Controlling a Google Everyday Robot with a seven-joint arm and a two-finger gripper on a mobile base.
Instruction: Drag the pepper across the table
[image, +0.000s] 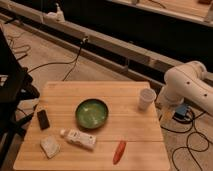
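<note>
- One pepper (119, 151) lying at lower centre of frame, near tabletop's (135, 127) bottom edge, below green bowl (92, 113).
- Pincer out of sight beyond white arm (187, 85) at right of frame; openness impossible to tell.

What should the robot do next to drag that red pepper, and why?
Probably swing the arm over toward the pepper, which lies untouched near the front edge of the table. The arm sits off the table beside the white cup; its gripper is not in view.
</note>
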